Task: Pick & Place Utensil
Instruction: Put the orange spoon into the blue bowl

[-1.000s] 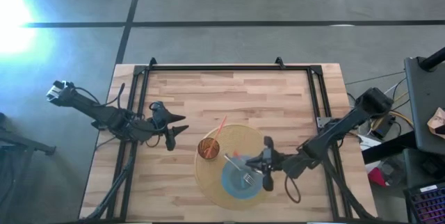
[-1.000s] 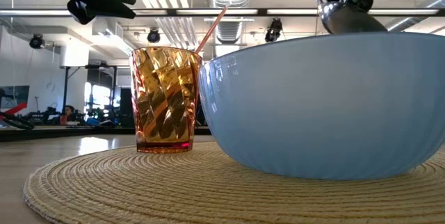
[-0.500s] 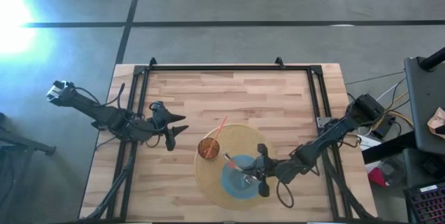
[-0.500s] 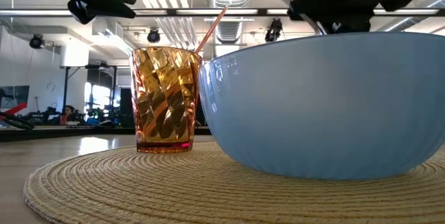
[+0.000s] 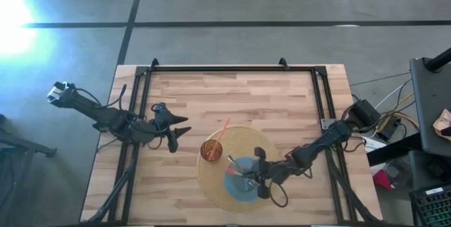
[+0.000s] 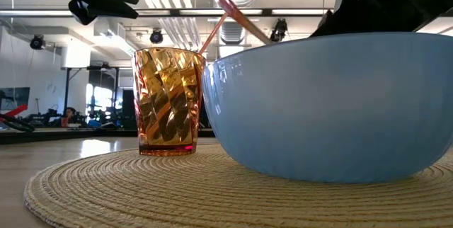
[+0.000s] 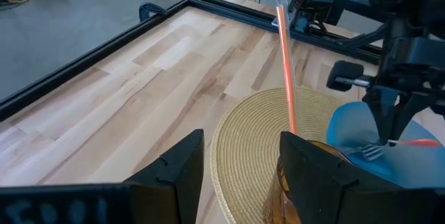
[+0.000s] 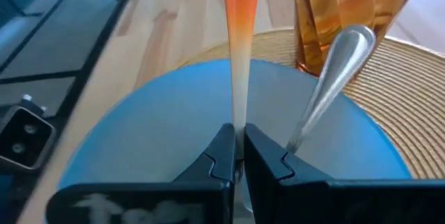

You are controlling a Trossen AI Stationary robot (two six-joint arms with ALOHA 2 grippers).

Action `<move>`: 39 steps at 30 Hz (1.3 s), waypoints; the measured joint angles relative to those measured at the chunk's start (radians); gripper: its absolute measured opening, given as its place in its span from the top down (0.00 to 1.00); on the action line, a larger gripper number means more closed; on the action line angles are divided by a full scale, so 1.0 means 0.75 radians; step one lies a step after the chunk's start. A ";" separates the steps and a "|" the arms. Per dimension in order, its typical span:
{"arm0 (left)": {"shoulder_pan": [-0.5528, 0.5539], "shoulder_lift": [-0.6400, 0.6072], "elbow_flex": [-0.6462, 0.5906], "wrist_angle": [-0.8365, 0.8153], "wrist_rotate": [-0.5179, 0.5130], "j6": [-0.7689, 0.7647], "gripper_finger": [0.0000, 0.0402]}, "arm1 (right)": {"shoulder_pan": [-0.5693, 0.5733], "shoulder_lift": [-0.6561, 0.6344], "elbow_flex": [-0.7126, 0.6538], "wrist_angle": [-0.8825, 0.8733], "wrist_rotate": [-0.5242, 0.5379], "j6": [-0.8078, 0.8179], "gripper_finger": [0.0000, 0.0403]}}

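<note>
Since a second ago: right arm has reached farther left across the table, lowering its gripper (image 5: pixel 248 179) over the blue bowl (image 5: pixel 237 182); the left arm has not shifted.
Left gripper (image 5: pixel 173 135): hangs over bare wood, left of the mat and well apart from it; fingers (image 7: pixel 177 172) parted, nothing between them.
Tumbler (image 6: pixel 168 102): amber, ribbed, upright on the mat just left of the bowl, with an orange straw (image 7: pixel 286 88) leaning out of it.
Right gripper: fingers (image 8: pixel 219 156) pinched tight on a thin utensil handle (image 8: pixel 240 78), orange fading to pale, standing up out of the bowl.
Utensils: the held one is down in the bowl; a fork (image 7: pixel 373 152) and a silver handle (image 8: pixel 330 83) lie there too.
Step in hand: seems to be setting the utensil into the bowl.
Doing it well: lower until the tip rests on the bowl floor, lay the handle on the rim away from the tumbler, then open and rise straight up so the straw is not brushed.
Surface: pale wood-plank table (image 5: pixel 232 93) inside a black frame, round woven mat (image 6: pixel 141 182) near its front edge.
Room: grey floor with dark lines; an open hall with ceiling ducts and lights behind.
</note>
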 joint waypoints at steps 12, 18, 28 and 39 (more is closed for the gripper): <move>0.001 0.000 0.000 0.000 -0.001 -0.065 0.55 | -0.010 0.004 0.000 -0.053 0.001 -0.019 0.97; 0.001 0.000 0.000 0.000 0.002 -0.067 0.55 | -0.010 0.004 0.000 -0.120 0.000 -0.021 0.97; 0.002 0.000 0.000 0.000 0.004 -0.121 0.55 | -0.010 0.003 0.002 -0.117 -0.004 -0.014 0.97; 0.001 0.000 0.000 0.000 0.010 -0.135 0.55 | -0.010 0.002 0.002 -0.117 -0.004 0.006 0.95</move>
